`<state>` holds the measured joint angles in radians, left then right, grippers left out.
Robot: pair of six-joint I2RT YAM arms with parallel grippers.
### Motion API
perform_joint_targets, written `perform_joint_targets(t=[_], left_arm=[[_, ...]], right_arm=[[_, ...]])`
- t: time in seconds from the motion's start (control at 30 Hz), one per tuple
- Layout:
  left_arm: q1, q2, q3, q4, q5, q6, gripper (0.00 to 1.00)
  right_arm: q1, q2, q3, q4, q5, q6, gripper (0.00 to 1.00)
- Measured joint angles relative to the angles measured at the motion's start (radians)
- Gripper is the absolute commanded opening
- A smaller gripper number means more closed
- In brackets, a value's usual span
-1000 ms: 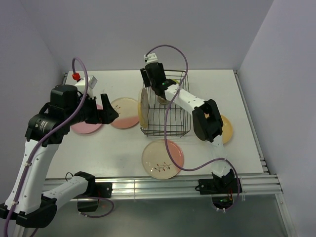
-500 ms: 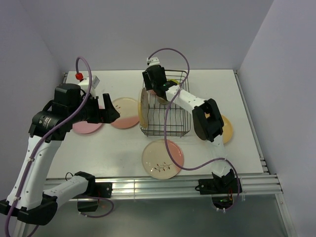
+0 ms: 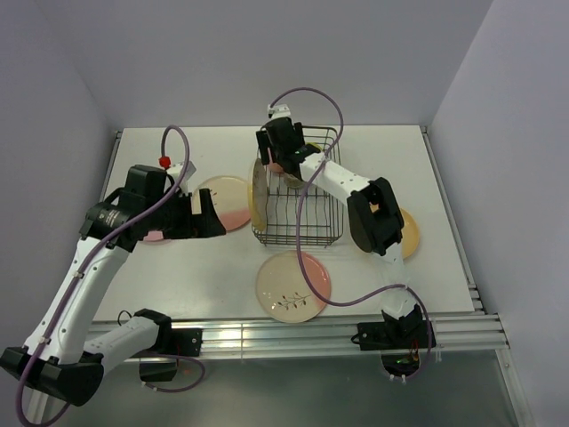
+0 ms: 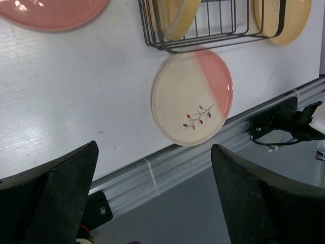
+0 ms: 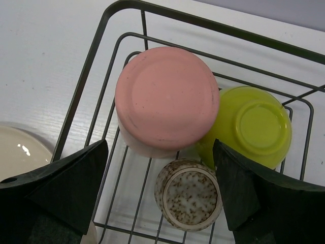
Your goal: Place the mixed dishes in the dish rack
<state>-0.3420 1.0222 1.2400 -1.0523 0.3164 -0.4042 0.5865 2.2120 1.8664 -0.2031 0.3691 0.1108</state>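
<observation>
The black wire dish rack (image 3: 311, 233) holds an upturned salmon-pink tumbler (image 5: 165, 99), a lime-green bowl (image 5: 254, 124), a tiny speckled grey cup (image 5: 189, 201) and a cream-and-yellow plate (image 3: 258, 191) standing on edge. My right gripper (image 5: 160, 145) is open and empty just above the tumbler and cup. My left gripper (image 3: 209, 218) is open and empty, left of the rack, above the table. A cream-and-pink plate (image 4: 193, 96) lies flat in front of the rack. Another cream-and-pink plate (image 3: 227, 203), a plain pink plate (image 3: 153, 235) and an orange-yellow plate (image 3: 409, 233) lie on the table.
The white table (image 3: 204, 267) ends in a metal rail (image 4: 167, 170) at the near edge. Grey walls close in the back and both sides. A purple cable (image 3: 311, 93) loops above the right arm.
My left arm has swung right and lower, over the pink plate towards the rack. My right gripper has stayed over the rack's far end, barely shifting.
</observation>
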Motion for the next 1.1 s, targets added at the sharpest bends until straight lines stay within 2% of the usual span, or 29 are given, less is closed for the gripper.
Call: perform_joint_targets(t=[0.23,0.4,0.53,0.7,1.0,1.1], left_arm=[[-0.003,-0.082,-0.112,0.020,0.040,-0.060,0.99],[-0.036,-0.157,-0.218,0.046,0.053,-0.126,0.99],[-0.129,-0.165,-0.304,0.078,0.044,-0.199,0.99],[-0.269,-0.151,-0.383,0.142,0.003,-0.285,0.99],[-0.350,-0.109,-0.565,0.331,-0.028,-0.427,0.99],[-0.391,-0.102,-0.639,0.434,-0.028,-0.478,0.99]], right_arm=[[-0.005,-0.071,-0.044,-0.011,-0.033,0.035,0.91],[0.003,-0.233,-0.156,-0.008,-0.049,0.073,0.91],[0.017,-0.399,-0.212,-0.050,-0.041,0.154,0.91],[0.042,-0.673,-0.304,-0.161,-0.045,0.315,0.89],[0.077,-1.362,-0.818,-0.355,-0.197,0.539,0.83],[0.077,-1.537,-0.909,-0.455,-0.233,0.600,0.83]])
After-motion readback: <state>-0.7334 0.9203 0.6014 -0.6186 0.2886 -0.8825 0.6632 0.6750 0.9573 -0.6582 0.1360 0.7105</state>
